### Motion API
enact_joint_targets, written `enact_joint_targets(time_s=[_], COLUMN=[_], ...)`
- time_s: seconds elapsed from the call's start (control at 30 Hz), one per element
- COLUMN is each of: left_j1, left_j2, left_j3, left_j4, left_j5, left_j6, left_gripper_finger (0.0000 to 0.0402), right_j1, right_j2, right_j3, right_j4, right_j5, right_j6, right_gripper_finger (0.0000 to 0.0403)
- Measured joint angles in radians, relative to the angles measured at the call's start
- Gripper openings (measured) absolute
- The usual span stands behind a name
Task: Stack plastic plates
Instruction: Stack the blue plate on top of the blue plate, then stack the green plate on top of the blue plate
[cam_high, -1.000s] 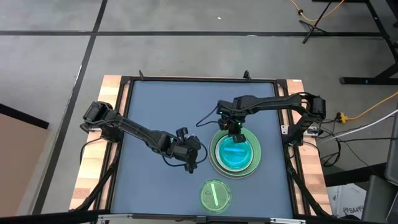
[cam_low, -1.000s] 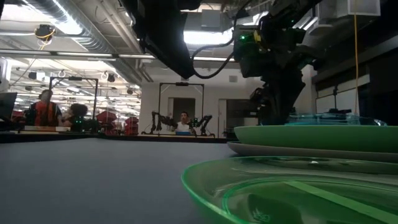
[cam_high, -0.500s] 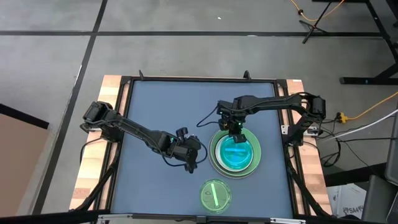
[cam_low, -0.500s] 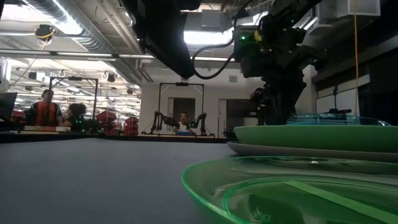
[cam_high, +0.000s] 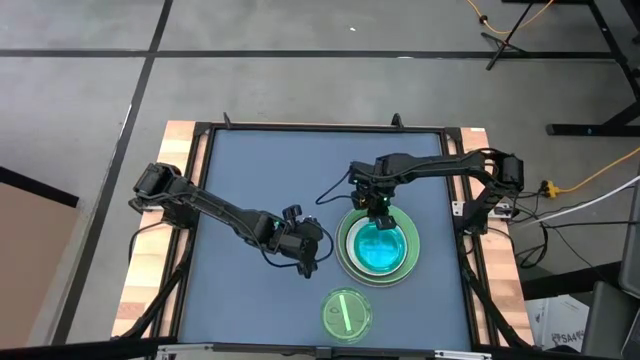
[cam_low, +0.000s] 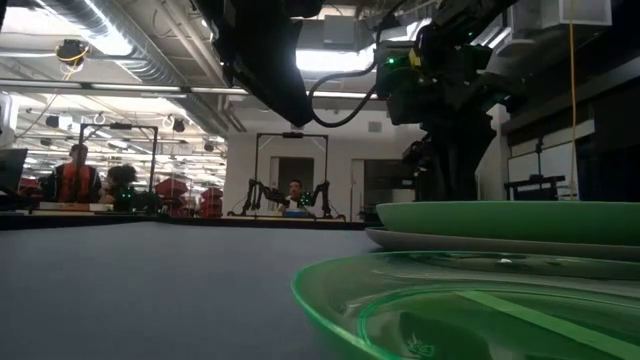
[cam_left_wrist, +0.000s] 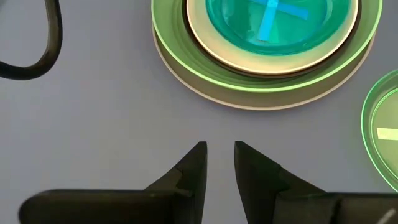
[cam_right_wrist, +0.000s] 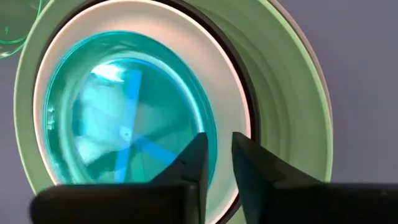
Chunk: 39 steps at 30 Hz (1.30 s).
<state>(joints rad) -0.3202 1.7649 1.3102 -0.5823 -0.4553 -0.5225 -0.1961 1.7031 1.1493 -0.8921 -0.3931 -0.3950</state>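
Note:
A stack of plates (cam_high: 378, 247) stands right of the table's middle: large grey (cam_left_wrist: 261, 102) at the bottom, then light green (cam_right_wrist: 286, 74), black (cam_right_wrist: 239, 74), white (cam_right_wrist: 74, 50) and translucent blue (cam_right_wrist: 124, 124), which lies flat on top. A small translucent green plate (cam_high: 346, 313) lies alone near the front edge. My right gripper (cam_right_wrist: 219, 140) hangs over the blue plate's far rim, fingers a little apart. I cannot tell whether they touch it. My left gripper (cam_left_wrist: 220, 149) hovers left of the stack, narrowly open and empty.
A black cable (cam_left_wrist: 43, 56) loops over the table beyond my left gripper. The table's raised frame (cam_high: 320, 127) runs around the blue mat. Bare mat lies on the far and left parts of the table. People show in the room behind.
The blue plate, which the low view showed raised above the light green plate's rim, has dropped flat into the stack and out of that view. Both arms have kept their places.

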Motion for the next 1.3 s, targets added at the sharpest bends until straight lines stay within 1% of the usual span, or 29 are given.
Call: enact_joint_targets(time_s=[0.17, 0.47, 0.63, 0.83, 1.07, 1.2, 1.3], left_j1=[0.000, 0.000, 0.000, 0.000, -0.016, -0.042, -0.062], left_j2=[0.000, 0.000, 0.000, 0.000, 0.000, 0.000, 0.011], left_j3=[0.000, 0.000, 0.000, 0.000, 0.000, 0.000, 0.001], left_j4=[0.000, 0.000, 0.000, 0.000, 0.000, 0.002, 0.030], left_j5=[0.000, 0.001, 0.007, 0.052, 0.116, 0.127, 0.128], left_j6=[0.000, -0.062, -0.131, -0.257, -0.487, -0.624, -0.690], left_gripper_finger=[0.0073, 0.0073, 0.0073, 0.0073, 0.0073, 0.0073, 0.0073], right_j1=[0.000, 0.000, 0.000, 0.000, 0.000, 0.000, -0.001], right_j2=[0.000, 0.000, 0.000, 0.000, 0.000, -0.030, -0.073], right_j3=[0.000, 0.000, 0.000, 0.000, 0.001, 0.001, 0.001], right_j4=[0.000, 0.000, 0.000, 0.000, -0.007, -0.041, -0.062], right_j5=[-0.015, -0.016, 0.003, 0.058, 0.107, 0.157, 0.174], right_j6=[0.001, 0.001, 0.001, 0.001, -0.001, -0.010, -0.036], right_gripper_finger=[0.0086, 0.0087, 0.0087, 0.0087, 0.0087, 0.0087, 0.0087])
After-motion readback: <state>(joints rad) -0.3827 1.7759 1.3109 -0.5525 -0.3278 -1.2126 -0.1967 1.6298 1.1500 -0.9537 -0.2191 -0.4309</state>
